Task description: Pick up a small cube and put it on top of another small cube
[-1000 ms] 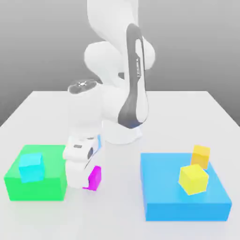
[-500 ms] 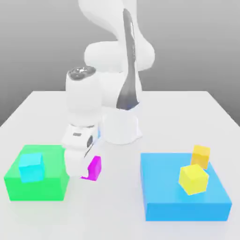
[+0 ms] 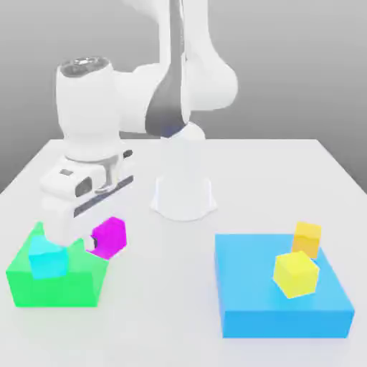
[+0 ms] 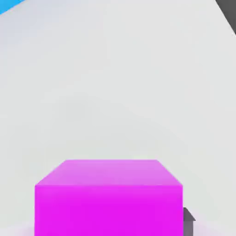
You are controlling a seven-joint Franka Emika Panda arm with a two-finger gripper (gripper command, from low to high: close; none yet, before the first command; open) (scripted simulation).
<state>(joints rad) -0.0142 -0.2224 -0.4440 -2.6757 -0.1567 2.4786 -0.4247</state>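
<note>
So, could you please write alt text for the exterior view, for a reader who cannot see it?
A white robot arm's end effector holds a magenta cube in the air beside a cyan cube that sits on a green block. At the exterior view's right, a yellow cube and an orange cube rest on a blue block.

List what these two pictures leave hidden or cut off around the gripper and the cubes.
- Exterior view: the gripper fingertips hide part of the magenta cube.
- Exterior view: the hand covers the green block top beside the cyan cube.
- Exterior view: the yellow cube hides the orange cube lower corner.
- Hand view: the picture's edge cuts off the magenta cube.
</note>
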